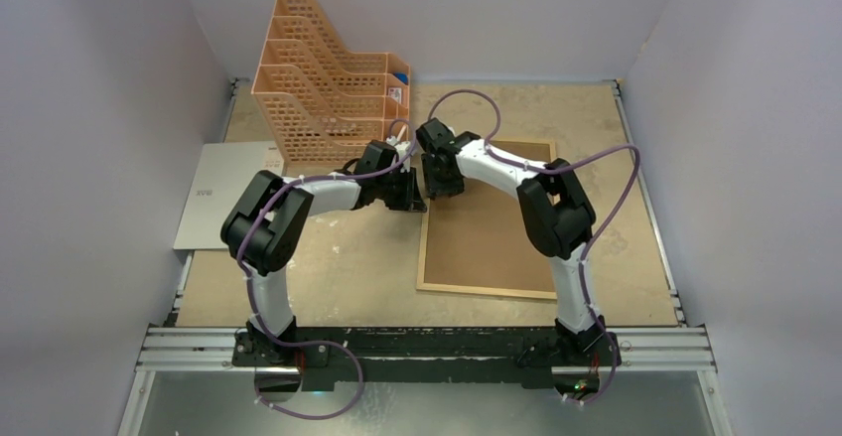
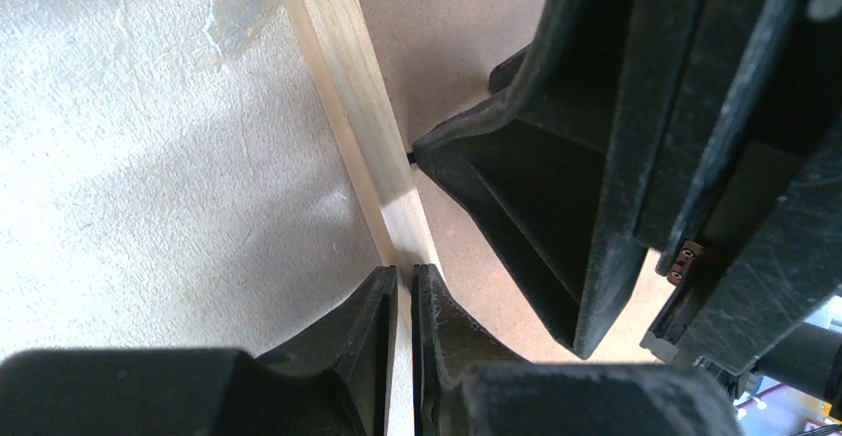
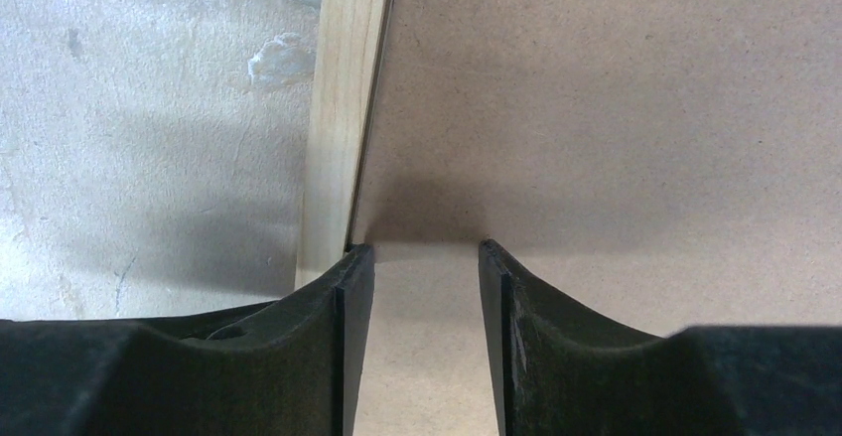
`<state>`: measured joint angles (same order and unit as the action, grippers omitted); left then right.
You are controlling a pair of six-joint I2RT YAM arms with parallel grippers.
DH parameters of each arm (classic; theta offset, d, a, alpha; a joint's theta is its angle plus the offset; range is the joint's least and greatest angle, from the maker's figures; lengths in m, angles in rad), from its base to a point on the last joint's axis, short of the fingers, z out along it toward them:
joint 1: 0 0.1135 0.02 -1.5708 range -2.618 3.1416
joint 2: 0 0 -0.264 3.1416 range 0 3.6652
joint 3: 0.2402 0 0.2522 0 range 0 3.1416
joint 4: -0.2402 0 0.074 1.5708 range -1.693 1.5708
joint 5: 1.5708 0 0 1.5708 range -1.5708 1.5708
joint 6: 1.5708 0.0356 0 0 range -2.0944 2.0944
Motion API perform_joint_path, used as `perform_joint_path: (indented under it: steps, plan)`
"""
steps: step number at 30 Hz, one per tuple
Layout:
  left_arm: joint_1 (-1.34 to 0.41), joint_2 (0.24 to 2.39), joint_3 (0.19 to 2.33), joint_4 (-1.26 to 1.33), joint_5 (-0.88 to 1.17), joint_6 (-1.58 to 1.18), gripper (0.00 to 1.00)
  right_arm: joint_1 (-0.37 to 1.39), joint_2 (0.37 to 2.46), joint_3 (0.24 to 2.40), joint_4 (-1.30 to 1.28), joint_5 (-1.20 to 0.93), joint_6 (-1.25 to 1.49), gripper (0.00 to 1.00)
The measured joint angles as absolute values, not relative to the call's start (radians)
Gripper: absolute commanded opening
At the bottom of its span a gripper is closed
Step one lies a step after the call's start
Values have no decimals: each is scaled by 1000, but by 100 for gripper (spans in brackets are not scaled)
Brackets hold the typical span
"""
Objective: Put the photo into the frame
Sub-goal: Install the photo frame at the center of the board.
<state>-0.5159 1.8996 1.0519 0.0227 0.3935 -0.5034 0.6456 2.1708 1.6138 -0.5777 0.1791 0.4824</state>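
The frame lies flat on the table, back up, with a brown backing board filling it. My left gripper is shut on the frame's left wooden rail near its middle, and the rail runs between its fingertips. My right gripper stands open just beside it over the board, its left fingertip at the seam between rail and board. The photo's picture side shows in no view. A pale sheet lies far left; I cannot tell whether it is the photo.
An orange lattice file organizer stands at the back left, close behind both grippers and partly over the pale sheet. Grey walls close in on three sides. The right gripper's black fingers fill the right side of the left wrist view.
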Motion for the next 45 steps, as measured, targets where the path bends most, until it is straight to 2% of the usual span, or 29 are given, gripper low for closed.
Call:
perform_joint_path:
  steps: [5, 13, 16, 22, 27, 32, 39, 41, 45]
  plan:
    - [-516, 1888, 1047, 18, 392, -495, 13, 650, 2096, 1530, -497, 191, 497, 52]
    - [-490, 1828, 983, -33, 385, -498, 18, 653, 2077, 1539, -498, 184, 477, 54]
    - [-487, 1809, 942, -12, 413, -509, 22, 655, 2011, 1445, -474, 157, 478, 53]
    - [-487, 1800, 884, 70, 507, -532, 29, 680, 1833, 1207, -463, 71, 478, 62]
    - [-487, 1800, 872, 96, 539, -540, 32, 722, 1774, 1133, -448, 15, 465, 64]
    - [-501, 1832, 900, 87, 566, -530, 26, 774, 1772, 1126, -421, 1, 451, 64]
    - [-524, 1879, 978, 4, 562, -509, 12, 789, 1779, 1120, -398, 7, 450, 53]
    - [-524, 1879, 985, -13, 557, -511, 10, 788, 1775, 1109, -389, 10, 450, 54]
    - [-524, 1883, 994, -30, 553, -513, 6, 785, 1764, 1088, -361, 6, 454, 60]
